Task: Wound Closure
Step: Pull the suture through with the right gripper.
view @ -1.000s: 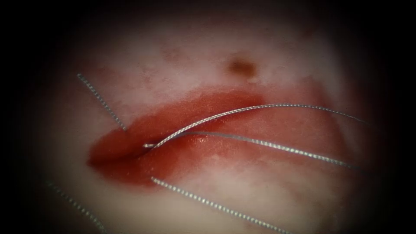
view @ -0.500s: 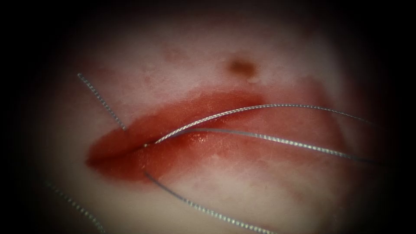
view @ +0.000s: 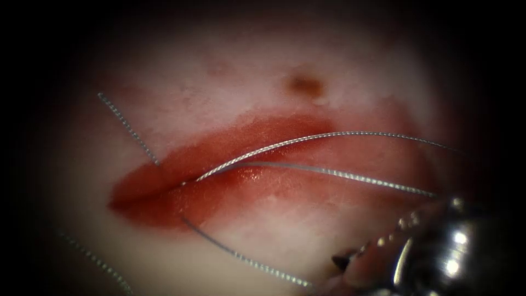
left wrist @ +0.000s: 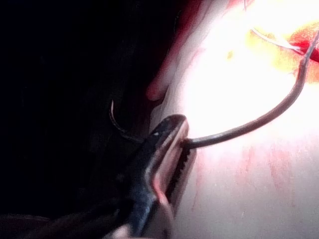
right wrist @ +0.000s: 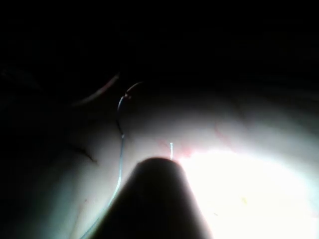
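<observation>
In the endoscope view, the cut lies as a long slanting line across the pale tissue, with red fluid pooled along both of its lips. Two strands of thread leave the cut near its left end and run off past its right end, one above the other. A short strand rises from the cut's upper lip at the left. Another strand leaves the lower lip and runs down over bare tissue. The right hand sits below the cut towards its right end, its tip just beside the end of that lower strand. Whether this hand is open or closed cannot be told, nor whether it grips anything.

The left wrist view brings in the needle. The left hand is closed on it near one end of its curve. From there the dark curve sweeps over the bright tissue towards the red cut. Whether its far end is in the tissue cannot be told. The needle's pointed end stands out behind the hand, away from the cut.

In the right wrist view, the right hand is a dark rounded shape over lit tissue. A strand of thread runs beside it, and a short bright thread end stands just at its tip.
</observation>
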Available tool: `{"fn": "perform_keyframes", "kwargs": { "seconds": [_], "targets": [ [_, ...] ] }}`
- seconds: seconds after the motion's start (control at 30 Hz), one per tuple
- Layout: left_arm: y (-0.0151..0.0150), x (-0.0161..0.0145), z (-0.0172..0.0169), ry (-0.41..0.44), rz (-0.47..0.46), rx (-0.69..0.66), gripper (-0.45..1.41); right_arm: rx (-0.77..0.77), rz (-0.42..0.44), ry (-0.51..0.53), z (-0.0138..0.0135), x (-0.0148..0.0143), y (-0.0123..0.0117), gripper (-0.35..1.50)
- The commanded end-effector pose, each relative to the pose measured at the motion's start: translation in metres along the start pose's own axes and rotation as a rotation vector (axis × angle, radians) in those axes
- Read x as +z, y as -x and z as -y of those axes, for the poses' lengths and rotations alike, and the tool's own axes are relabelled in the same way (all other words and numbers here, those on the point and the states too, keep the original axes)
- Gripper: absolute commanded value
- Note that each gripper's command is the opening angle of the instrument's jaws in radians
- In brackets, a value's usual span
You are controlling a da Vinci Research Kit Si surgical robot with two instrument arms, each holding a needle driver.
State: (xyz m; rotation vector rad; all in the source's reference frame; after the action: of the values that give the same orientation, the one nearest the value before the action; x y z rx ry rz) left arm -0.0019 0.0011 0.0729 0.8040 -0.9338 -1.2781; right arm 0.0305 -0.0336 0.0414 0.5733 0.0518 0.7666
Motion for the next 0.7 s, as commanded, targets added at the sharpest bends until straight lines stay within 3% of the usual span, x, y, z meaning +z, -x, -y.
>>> {"fn": "perform_keyframes", "kwargs": {
  "seconds": [0.03,0.17,0.33,0.7],
  "targets": [
    [0.0013,0.0001,0.0003,0.0,0.005,0.006,-0.45,-0.002,0.015,-0.039,0.0008,0.0002,-0.0032,0.09],
    [0.0013,0.0001,0.0003,0.0,0.005,0.006,-0.45,0.018,0.04,-0.079,0.001,0.0019,-0.0055,0.15],
    [0.0013,0.0001,0.0003,0.002,0.003,0.006,-0.45,0.022,0.043,-0.092,0.0018,0.0041,-0.0076,0.05],
    [0.0013,0.0002,0.0003,0.005,0.003,0.005,-0.45,0.024,0.051,-0.115,0.0011,0.0047,-0.0113,0.14]
  ]
}}
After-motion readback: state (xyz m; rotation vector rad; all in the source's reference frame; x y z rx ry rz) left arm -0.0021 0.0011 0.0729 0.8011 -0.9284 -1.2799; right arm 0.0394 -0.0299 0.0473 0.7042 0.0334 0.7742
